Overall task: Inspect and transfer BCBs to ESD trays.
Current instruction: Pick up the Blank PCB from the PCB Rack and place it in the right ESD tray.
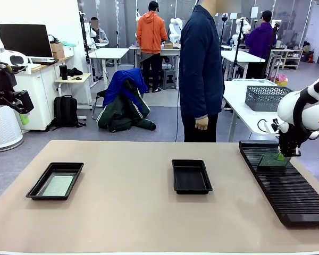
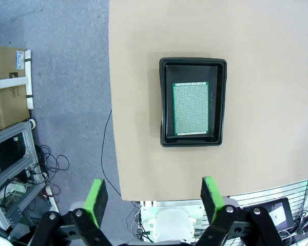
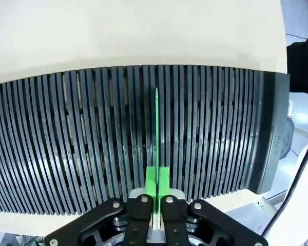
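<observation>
At the right edge of the table (image 1: 122,223), our right tool (image 3: 156,177) is clamped on a BCB (image 3: 156,123) standing on edge in the slotted rack (image 1: 287,196). We judge it best to lift it straight up, clear of the ribs, before turning. Near the left edge, one ESD tray (image 2: 167,102) holds a board (image 2: 190,108); the middle tray (image 1: 192,189) lies empty. Our left tool (image 2: 154,197) hangs above the filled tray, fingers apart.

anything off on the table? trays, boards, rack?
Nothing stands out. One BCB lies flat and square inside the left ESD tray. The middle ESD tray sits empty and straight. The right tool is shut on a second BCB standing on edge in the black rack.
</observation>
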`<state>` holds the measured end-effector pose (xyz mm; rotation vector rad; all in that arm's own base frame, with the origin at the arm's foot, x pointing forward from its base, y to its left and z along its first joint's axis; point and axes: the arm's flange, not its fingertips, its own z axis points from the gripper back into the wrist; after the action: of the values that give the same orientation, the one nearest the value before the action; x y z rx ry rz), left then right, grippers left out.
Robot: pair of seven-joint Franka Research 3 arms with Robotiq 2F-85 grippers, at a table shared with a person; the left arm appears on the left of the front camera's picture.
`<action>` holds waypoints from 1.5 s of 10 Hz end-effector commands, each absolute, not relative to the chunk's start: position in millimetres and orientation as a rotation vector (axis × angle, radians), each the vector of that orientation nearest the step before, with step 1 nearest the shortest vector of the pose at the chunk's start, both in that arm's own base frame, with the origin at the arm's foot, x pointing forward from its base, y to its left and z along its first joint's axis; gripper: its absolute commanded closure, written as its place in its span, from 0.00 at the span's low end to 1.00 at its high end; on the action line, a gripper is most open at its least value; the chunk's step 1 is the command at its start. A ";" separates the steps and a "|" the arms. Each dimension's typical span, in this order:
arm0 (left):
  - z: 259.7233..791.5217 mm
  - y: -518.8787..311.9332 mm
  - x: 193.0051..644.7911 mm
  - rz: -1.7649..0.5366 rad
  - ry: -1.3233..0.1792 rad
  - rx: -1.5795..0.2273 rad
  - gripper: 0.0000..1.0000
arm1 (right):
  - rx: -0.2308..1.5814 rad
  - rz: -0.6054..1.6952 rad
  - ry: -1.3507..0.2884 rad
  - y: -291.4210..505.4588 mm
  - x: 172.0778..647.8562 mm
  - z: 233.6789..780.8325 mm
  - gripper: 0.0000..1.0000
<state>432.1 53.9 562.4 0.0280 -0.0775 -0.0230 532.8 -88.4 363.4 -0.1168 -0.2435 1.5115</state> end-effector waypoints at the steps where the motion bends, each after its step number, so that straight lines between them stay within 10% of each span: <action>1: 560.9 54.3 431.2 -0.022 -0.078 0.029 0.03 | -0.118 1.518 -0.252 -92.2 537.0 358.5 1.00; 15: 560.9 54.3 431.2 -0.022 -0.078 0.029 0.03 | -0.103 1.483 -0.231 -98.6 493.1 471.3 1.00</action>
<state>432.1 53.9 562.2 0.0279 -0.0771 -0.0230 503.2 -96.4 444.1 -0.1313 -0.2719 1.5000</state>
